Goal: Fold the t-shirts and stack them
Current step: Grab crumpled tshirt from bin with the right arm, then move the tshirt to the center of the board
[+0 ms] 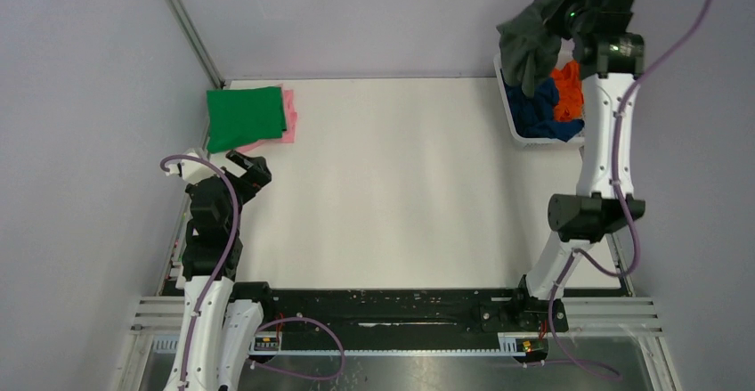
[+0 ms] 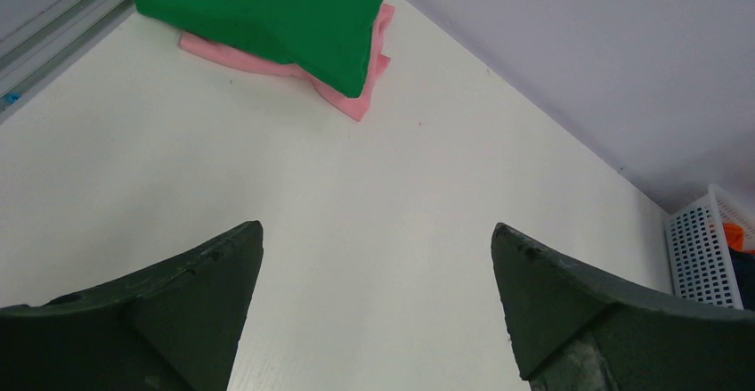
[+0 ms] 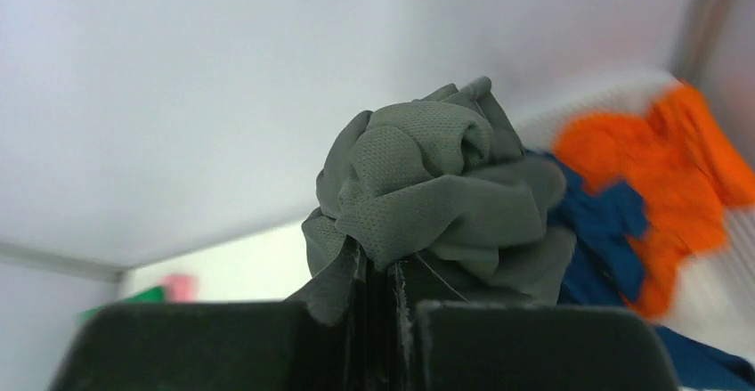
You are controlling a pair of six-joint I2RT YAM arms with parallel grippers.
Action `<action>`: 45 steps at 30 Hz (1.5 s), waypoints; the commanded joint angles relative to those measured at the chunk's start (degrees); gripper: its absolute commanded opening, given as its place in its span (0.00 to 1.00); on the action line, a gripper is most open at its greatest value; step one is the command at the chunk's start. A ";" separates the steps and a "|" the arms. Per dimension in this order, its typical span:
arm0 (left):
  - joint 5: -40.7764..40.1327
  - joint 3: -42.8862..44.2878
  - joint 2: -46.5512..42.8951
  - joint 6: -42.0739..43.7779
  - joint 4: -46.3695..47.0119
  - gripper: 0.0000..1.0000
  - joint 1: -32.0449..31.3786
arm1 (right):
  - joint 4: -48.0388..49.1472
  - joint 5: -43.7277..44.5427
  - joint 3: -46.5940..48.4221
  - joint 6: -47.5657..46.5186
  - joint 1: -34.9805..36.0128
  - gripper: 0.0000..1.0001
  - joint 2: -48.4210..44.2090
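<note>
So the right gripper (image 3: 383,286) is clamped on the dark grey t-shirt (image 1: 527,45), bunched, hanging long-axis down over the far-right basket (image 1: 509,110); left gripper (image 2: 376,229) gapes wide near-left, white table (image 1: 401,195) spread between.

Dark grey t-shirt (image 3: 436,191), bunched, aloft

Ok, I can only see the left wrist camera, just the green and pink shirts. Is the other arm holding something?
Observer: Yes, the right gripper is shut on the dark grey t-shirt, all bunched up.
Operator: Where is it?
Observer: Up in the air, hanging over the white basket at the table's far right.
Operator: What's in the basket?
Observer: A navy t-shirt and an orange t-shirt, both crumpled.
</note>
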 commanded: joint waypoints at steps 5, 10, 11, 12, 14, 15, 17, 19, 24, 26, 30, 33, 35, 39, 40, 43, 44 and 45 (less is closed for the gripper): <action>1.46 0.24 -1.50 -0.12 1.20 0.99 0.09 | 10.82 -28.91 5.99 9.64 4.87 0.00 -11.77; 1.26 0.19 -2.11 -0.49 0.91 0.99 0.12 | 6.87 -31.59 6.70 6.21 15.58 0.00 -14.44; 1.28 0.21 -2.14 -0.59 0.83 0.99 0.13 | 5.93 -32.20 6.57 5.79 17.55 0.00 -14.64; 1.13 0.27 -2.11 -0.63 0.76 0.99 0.13 | 4.97 -32.94 6.46 5.19 19.41 0.00 -14.90; 0.91 0.28 -2.19 -0.84 0.60 0.99 0.10 | 1.97 -31.89 5.57 3.79 23.32 0.00 -15.36; 0.87 0.28 -2.16 -0.95 0.51 0.99 0.13 | 0.31 -30.79 4.44 2.16 25.52 0.00 -15.88; 0.73 0.30 -2.14 -1.06 0.41 0.99 0.11 | -3.23 -26.29 0.97 -0.20 29.90 0.00 -17.08; 0.51 0.31 -2.08 -1.18 0.32 0.99 0.07 | -6.62 -22.19 -4.36 -2.52 33.87 0.00 -18.10; 0.02 0.57 -1.51 -1.32 -0.20 0.99 0.10 | -0.07 -13.45 -33.13 -1.53 37.65 0.14 -24.26; -0.52 0.52 -0.91 -1.44 -0.24 0.99 0.06 | 3.98 -6.12 -45.46 -0.68 37.51 0.27 -26.03; 1.00 1.42 2.43 -1.82 -0.77 0.99 0.13 | 1.19 18.35 -55.67 1.91 37.12 0.63 -25.57; 5.11 2.26 6.53 -1.97 -0.58 0.99 0.15 | 0.98 27.38 -61.56 4.14 37.00 0.98 -27.78; 10.20 2.12 9.64 -2.14 0.42 0.99 0.09 | 2.59 30.12 -66.59 6.12 37.05 0.99 -30.14; 22.56 -0.98 16.86 -3.90 5.97 0.99 -0.70 | 6.70 28.85 -76.95 8.97 37.06 1.00 -34.63; 23.71 -1.86 18.55 -4.46 7.13 0.99 -1.34 | 7.67 28.80 -80.31 10.06 36.97 0.99 -35.68; 23.09 -2.23 24.79 -4.87 8.83 0.99 -5.63 | 10.33 29.81 -86.13 12.40 36.14 1.00 -38.92; 22.78 -1.71 27.87 -5.08 9.11 0.99 -6.93 | 11.28 29.29 -87.76 13.12 35.43 1.00 -39.68; 22.56 -0.92 29.35 -5.03 9.30 0.99 -8.23 | 12.00 27.91 -89.06 14.02 34.92 0.99 -40.27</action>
